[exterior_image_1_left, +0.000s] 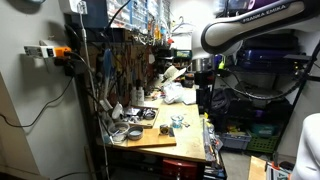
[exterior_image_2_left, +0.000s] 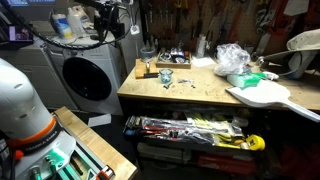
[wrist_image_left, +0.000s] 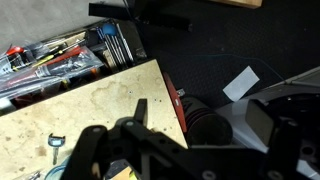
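My gripper (wrist_image_left: 200, 125) is open and empty; its two dark fingers stand wide apart in the wrist view. It hangs over the corner of a wooden workbench (wrist_image_left: 80, 110), partly above the dark floor beside it. In an exterior view the gripper (exterior_image_1_left: 203, 92) points down from the arm, high above the bench's edge (exterior_image_1_left: 165, 135). The nearest thing is a small bluish metal key-shaped tool (wrist_image_left: 55, 142) on the benchtop, apart from the fingers. Small tools also lie on the bench in both exterior views (exterior_image_1_left: 178, 122) (exterior_image_2_left: 168, 78).
An open drawer of tools (wrist_image_left: 60, 62) (exterior_image_2_left: 190, 128) juts out under the benchtop. A crumpled clear plastic bag (exterior_image_2_left: 232, 58) (exterior_image_1_left: 180, 95) and a white dustpan (exterior_image_2_left: 265, 95) lie on the bench. A pegboard of tools (exterior_image_1_left: 125, 65) lines the back. A washing machine (exterior_image_2_left: 90, 75) stands beside it. A white paper (wrist_image_left: 240, 83) lies on the floor.
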